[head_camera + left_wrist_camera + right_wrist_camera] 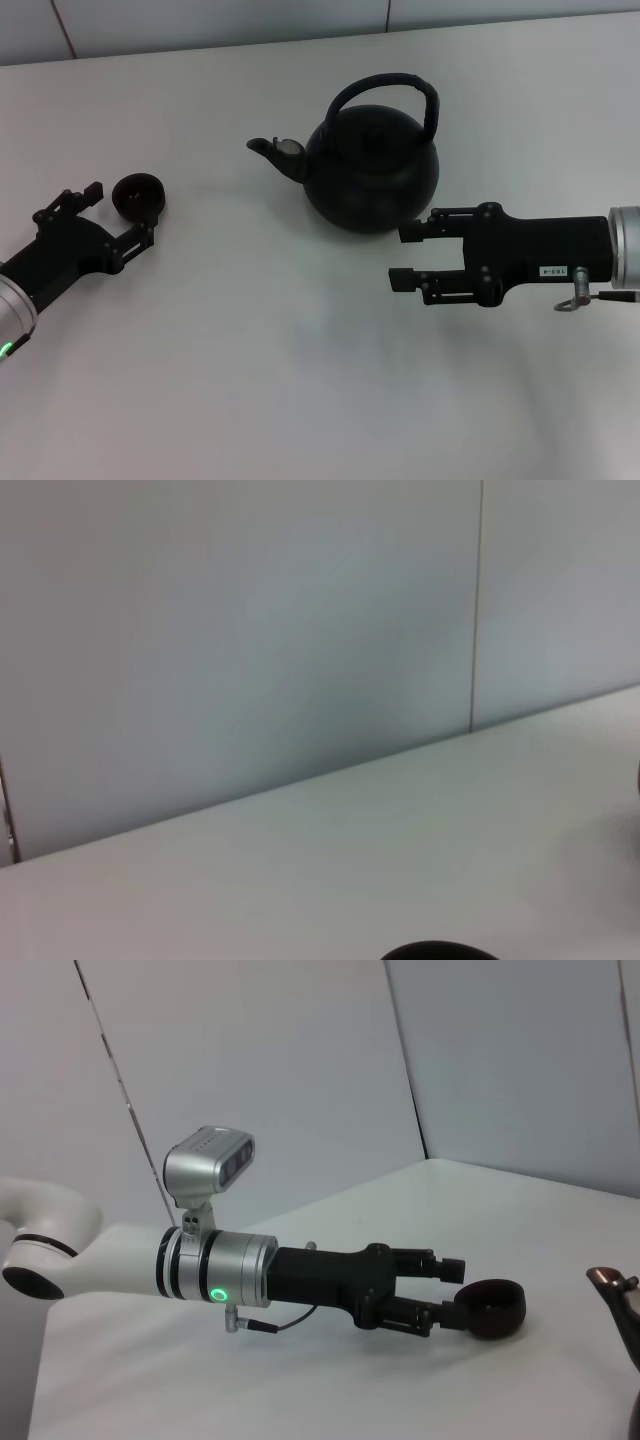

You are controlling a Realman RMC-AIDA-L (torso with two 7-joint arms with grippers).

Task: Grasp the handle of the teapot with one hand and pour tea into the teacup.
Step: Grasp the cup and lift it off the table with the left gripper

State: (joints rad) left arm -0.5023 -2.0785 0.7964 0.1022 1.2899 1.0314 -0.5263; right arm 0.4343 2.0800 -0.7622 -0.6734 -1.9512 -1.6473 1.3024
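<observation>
1. Your teapot [370, 170] stands upright on the white table [300, 380], toward the far middle, spout [272, 152] pointing to the robot's left.
2. The handle [400, 90] arches over the lid, and nothing grips it.
3. Your right gripper [405, 256] lies level just beside the teapot's near right side, its jaws parted and empty.
4. The teacup [138, 195] sits on the table well to the left of the teapot.
5. Your left gripper [125, 210] reaches the teacup with its fingers spread; the teacup sits at their tips, though you cannot tell whether they press it.
</observation>
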